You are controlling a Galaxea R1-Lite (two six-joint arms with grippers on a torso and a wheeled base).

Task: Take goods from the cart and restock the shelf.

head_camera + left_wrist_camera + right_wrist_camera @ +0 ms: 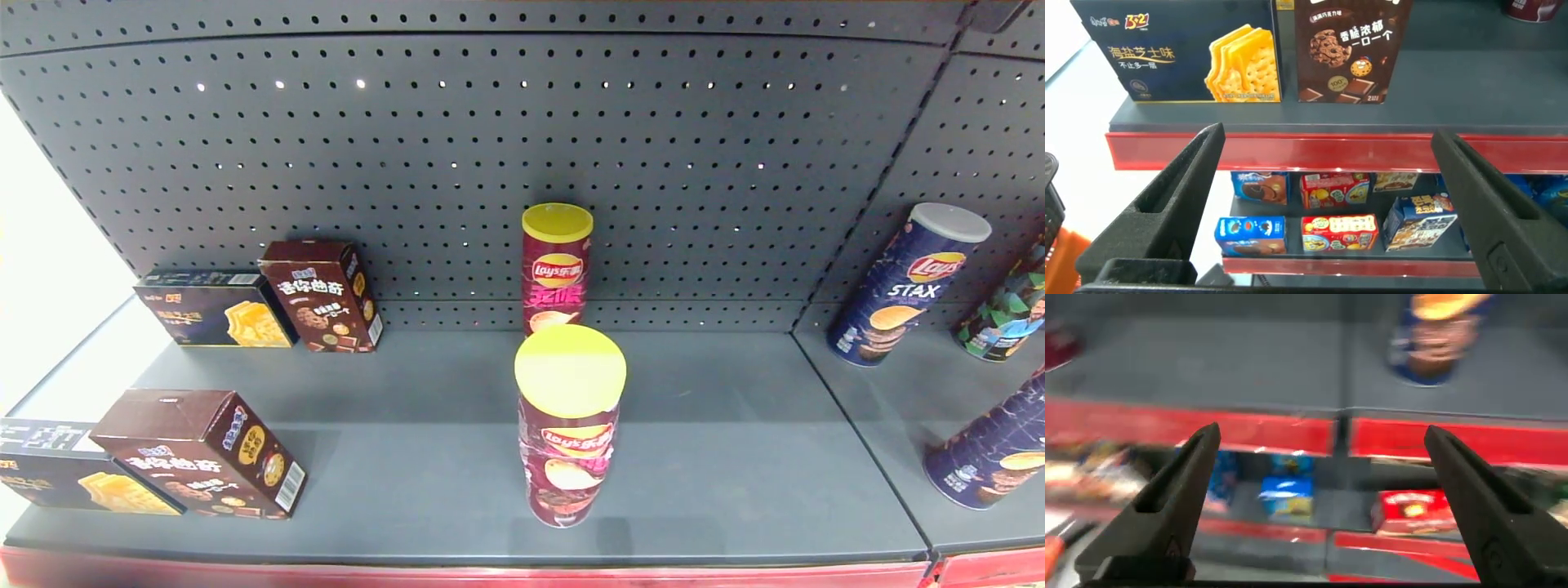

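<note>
Left claw (pixel 1327 135) spread wide, empty — right claw (pixel 1321 431) likewise, it seems.

The left gripper (pixel 1327 133) is showing two matte black, wedge-shaped fingers (pixel 1167 204) with moulded recesses near their bases; the right gripper (pixel 1321 431) is showing the same black tapering pair.

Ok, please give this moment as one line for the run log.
left pincer: open, empty | right pincer: open, empty | shelf: front chip can, back chip can, both upright
</note>
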